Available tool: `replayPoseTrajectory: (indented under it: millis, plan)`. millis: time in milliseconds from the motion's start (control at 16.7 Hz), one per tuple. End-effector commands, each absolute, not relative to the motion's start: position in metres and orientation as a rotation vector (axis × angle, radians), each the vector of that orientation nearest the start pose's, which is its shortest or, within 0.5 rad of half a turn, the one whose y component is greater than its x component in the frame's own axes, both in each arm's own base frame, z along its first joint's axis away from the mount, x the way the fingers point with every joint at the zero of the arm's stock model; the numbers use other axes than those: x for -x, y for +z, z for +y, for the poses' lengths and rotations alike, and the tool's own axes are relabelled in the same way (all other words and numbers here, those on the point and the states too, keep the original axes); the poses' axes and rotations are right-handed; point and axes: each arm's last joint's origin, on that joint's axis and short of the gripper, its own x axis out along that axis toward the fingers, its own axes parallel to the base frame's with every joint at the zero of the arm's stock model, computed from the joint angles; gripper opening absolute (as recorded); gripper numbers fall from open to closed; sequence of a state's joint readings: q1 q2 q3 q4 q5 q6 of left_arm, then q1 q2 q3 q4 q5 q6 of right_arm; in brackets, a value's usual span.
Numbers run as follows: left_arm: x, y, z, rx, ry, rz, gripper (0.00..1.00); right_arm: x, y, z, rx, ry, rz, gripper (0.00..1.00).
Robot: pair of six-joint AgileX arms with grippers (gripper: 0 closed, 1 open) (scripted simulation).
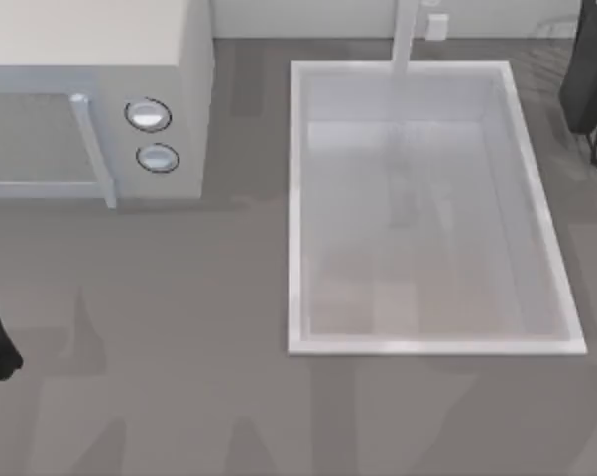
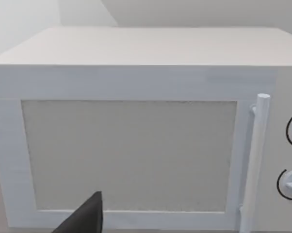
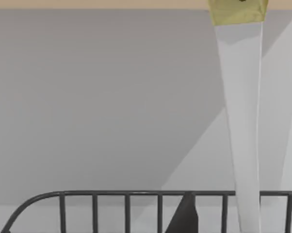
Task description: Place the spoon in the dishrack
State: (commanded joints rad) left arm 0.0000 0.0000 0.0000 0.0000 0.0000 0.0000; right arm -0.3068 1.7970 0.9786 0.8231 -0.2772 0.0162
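Grey table (image 1: 179, 327) surface is occupying most of the top view, with a pale wall running along the upper edge. At the lower left edge, the left arm is sitting parked; its pincer (image 2: 85, 218) is showing as one dark fingertip at the bottom of the left wrist view, facing the white microwave (image 2: 136, 126), and whether it is spread cannot be told. Further in, the microwave is standing at the upper left and the white sink basin (image 1: 297, 198) is lying right of centre, a faucet (image 1: 406, 40) rising at its far rim.

At the upper right edge, the right arm is reaching toward the far corner. In the right wrist view, the spoon (image 3: 243, 121) is hanging as a long white handle, yellow ornament uppermost, pinched by the right pincer (image 3: 185, 216) over the dishrack (image 3: 126, 204). Judged from this, the handle is being kept upright so it can drop between the wires.
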Motion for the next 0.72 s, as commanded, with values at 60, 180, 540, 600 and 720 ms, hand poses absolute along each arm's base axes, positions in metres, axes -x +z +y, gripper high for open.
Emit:
replayPoseTrajectory:
  millis: [60, 180, 540, 600, 720]
  plan:
    - [-0.1057, 0.1600, -0.0012, 0.000, 0.000, 0.000, 1.00, -0.3787, 0.2190, -0.1077, 0.000, -0.010, 0.000, 0.60]
    - [-0.1057, 0.1600, -0.0012, 0.000, 0.000, 0.000, 1.00, -0.3787, 0.2190, -0.1077, 0.000, -0.010, 0.000, 0.75]
    - [-0.1057, 0.1600, -0.0012, 0.000, 0.000, 0.000, 1.00, -0.3787, 0.2190, -0.1077, 0.000, -0.010, 0.000, 1.00]
    - [-0.1057, 0.1600, -0.0012, 0.000, 0.000, 0.000, 1.00, -0.3787, 0.2190, -0.1077, 0.000, -0.010, 0.000, 1.00]
    - [-0.1057, 0.1600, -0.0012, 0.000, 0.000, 0.000, 1.00, -0.3787, 0.2190, -0.1077, 0.000, -0.010, 0.000, 1.00]
